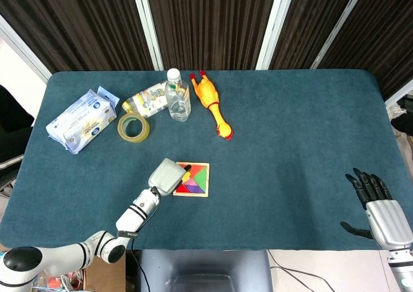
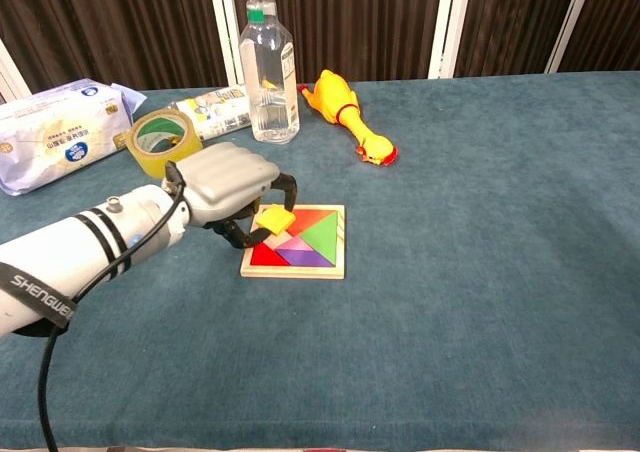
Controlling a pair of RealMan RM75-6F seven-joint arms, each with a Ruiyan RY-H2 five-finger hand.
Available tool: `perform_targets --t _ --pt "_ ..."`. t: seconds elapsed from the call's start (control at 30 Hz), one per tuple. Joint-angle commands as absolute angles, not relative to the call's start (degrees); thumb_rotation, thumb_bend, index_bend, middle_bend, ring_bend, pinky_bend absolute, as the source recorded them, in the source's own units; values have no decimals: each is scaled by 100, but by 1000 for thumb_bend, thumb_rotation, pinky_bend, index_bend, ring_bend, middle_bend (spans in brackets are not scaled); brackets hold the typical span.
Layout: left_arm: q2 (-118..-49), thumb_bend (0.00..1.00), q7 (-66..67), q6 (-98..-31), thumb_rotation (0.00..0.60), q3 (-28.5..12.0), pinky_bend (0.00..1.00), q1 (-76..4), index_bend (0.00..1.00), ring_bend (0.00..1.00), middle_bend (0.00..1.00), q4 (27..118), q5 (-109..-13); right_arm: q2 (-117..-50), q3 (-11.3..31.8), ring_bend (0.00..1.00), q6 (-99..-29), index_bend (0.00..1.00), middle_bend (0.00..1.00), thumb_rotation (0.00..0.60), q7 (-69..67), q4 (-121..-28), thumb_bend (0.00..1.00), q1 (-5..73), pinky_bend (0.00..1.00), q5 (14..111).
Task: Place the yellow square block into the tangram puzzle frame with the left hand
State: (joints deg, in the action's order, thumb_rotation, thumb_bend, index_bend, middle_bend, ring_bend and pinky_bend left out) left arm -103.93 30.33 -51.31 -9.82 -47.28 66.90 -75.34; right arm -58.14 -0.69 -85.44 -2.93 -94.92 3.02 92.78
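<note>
Left hand point(image 2: 232, 185): pinches the yellow square block point(image 2: 274, 218) at its fingertips, the other fingers curled over it.
Yellow square block: tilted, just above the left part of the tangram puzzle frame point(image 2: 327, 269), at 4 o'clock from the hand's knuckles in the chest view.
Tangram puzzle frame: flat on the table point(image 1: 290, 124), coloured pieces inside.
Right hand point(image 1: 377, 205): fingers spread, holding nothing, far off at 3 o'clock from the frame.

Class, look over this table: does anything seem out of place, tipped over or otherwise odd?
Little stands out. The yellow square block is not yet in the tangram frame; the left hand holds it tilted over the frame's left side. The rubber chicken and a small bottle lie on their sides, unlike the upright water bottle.
</note>
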Motion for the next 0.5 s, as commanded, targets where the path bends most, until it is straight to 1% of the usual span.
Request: perform_targets --t 0.03,0.27,0.5 --pt "-10445 385 2992 -5077 600 -966 1000 -4810 621 1000 1000 6592 -7550 -5796 -66 0 -8558 0 0 600 -336 -9487 148 294 0 9273" --pt "-10493 382 3020 -5086 600 -909 1000 -4895 621 1000 1000 6424 -7634 -5778 -75 0 -8601 0 0 600 -380 -9485 148 274 0 9302" --pt "-10413 384 3079 -5039 600 -735 1000 -4944 621 1000 1000 6416 -7746 -5782 -66 0 -8626 0 0 600 -373 -9476 148 263 0 9297"
